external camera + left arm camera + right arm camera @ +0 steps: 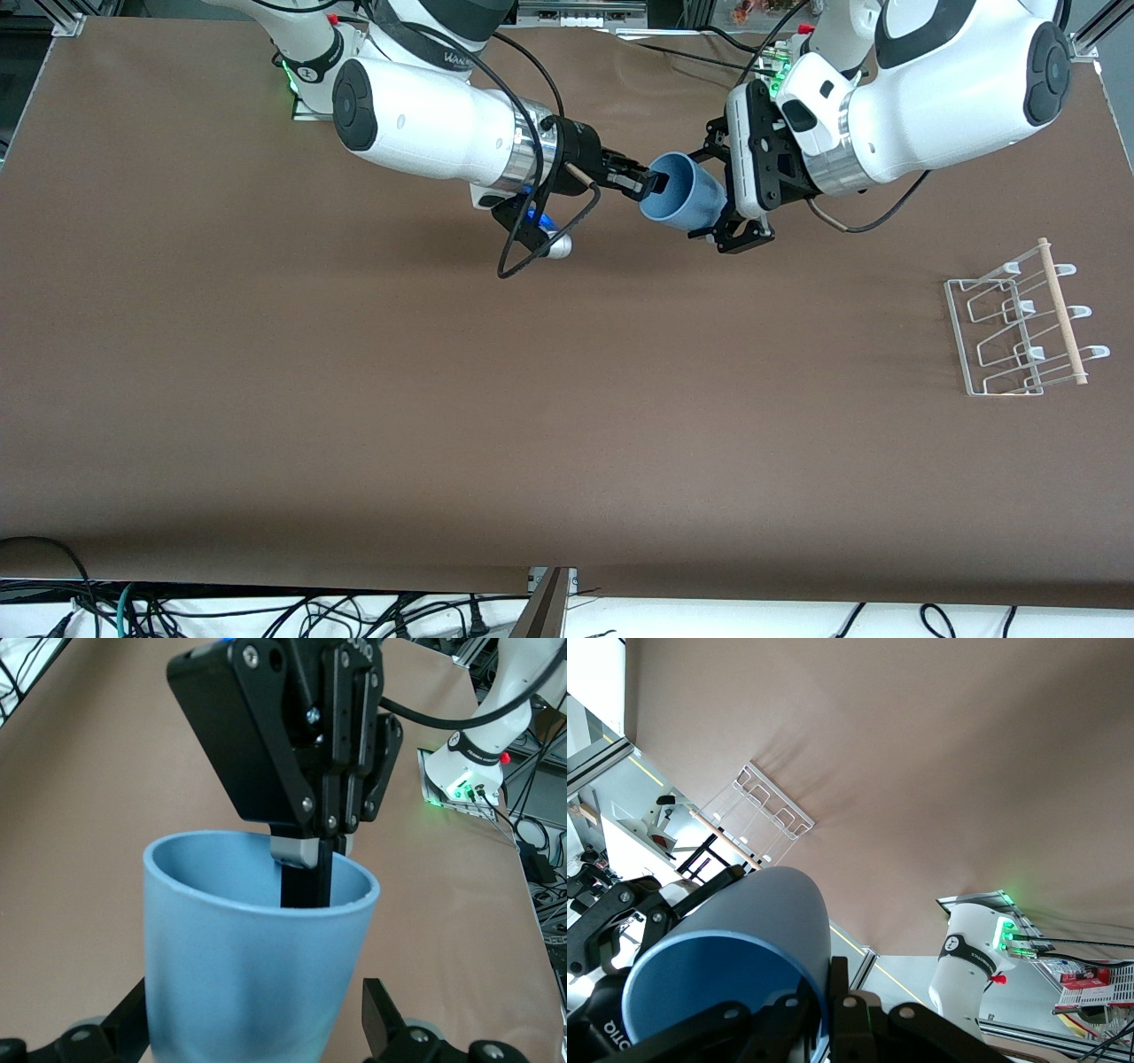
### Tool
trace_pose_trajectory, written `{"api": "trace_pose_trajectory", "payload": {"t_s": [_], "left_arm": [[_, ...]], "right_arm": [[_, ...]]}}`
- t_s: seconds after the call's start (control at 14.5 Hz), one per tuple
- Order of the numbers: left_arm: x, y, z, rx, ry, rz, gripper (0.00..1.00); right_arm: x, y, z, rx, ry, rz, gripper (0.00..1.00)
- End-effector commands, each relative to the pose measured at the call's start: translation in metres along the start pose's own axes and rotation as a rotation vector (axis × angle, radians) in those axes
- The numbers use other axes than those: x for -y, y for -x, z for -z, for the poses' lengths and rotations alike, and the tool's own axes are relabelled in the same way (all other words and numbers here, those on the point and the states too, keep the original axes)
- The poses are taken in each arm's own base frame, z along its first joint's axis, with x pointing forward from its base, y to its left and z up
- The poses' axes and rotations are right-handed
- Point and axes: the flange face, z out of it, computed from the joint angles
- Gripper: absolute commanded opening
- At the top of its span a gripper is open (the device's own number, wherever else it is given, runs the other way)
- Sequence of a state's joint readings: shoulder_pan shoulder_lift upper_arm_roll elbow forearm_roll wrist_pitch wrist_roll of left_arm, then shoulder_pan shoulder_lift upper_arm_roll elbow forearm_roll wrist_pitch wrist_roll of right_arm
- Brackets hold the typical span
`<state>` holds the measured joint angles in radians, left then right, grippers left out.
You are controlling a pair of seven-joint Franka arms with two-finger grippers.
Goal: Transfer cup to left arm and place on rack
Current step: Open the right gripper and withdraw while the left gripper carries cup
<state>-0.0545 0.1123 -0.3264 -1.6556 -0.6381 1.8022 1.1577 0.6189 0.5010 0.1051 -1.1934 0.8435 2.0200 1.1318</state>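
Note:
The light-blue cup [682, 199] lies tilted in the air over the table's middle, between both grippers. My right gripper [654, 182] is shut on its rim, with one finger inside the cup and one outside; this shows in the left wrist view [306, 868] and the right wrist view [824, 992]. My left gripper [716, 190] is open and straddles the cup's lower body [248, 974], with a finger [383, 1023] a small gap away from the wall. The white wire rack [1019, 328] with its wooden rod stands at the left arm's end of the table and also shows in the right wrist view [766, 806].
The brown table [443, 399] stretches wide around the grippers. The right arm's base with a green light [456, 784] and the left arm's base [983, 948] stand at the table's edge. Cables hang from both wrists.

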Motion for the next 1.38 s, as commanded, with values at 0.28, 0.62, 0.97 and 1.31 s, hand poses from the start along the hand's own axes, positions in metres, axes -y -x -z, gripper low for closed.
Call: {"api": "trace_pose_trajectory", "payload": {"t_s": [0.28,0.62,0.97,1.31], "left_arm": [[-0.004,0.006,0.003,-0.035,0.019,-0.056,0.02],[-0.001,0.008,0.009,-0.039,0.007,-0.084,0.0],[0.0,0.013,0.016,-0.03,0.013,-0.088,0.0],[0.011,0.061,0.065,0.144,0.027,-0.012,0.0]], "right_arm": [[0.006,0.0,0.004,0.013,-0.019,-0.013,0.0],[0.01,-0.013,0.026,0.085,-0.075,-0.08,0.74],[0.001,-0.04,0.085,0.098,-0.035,-0.096,0.99],[-0.04,-0.107,0.214,-0.049,0.06,-0.025,0.99]]}}
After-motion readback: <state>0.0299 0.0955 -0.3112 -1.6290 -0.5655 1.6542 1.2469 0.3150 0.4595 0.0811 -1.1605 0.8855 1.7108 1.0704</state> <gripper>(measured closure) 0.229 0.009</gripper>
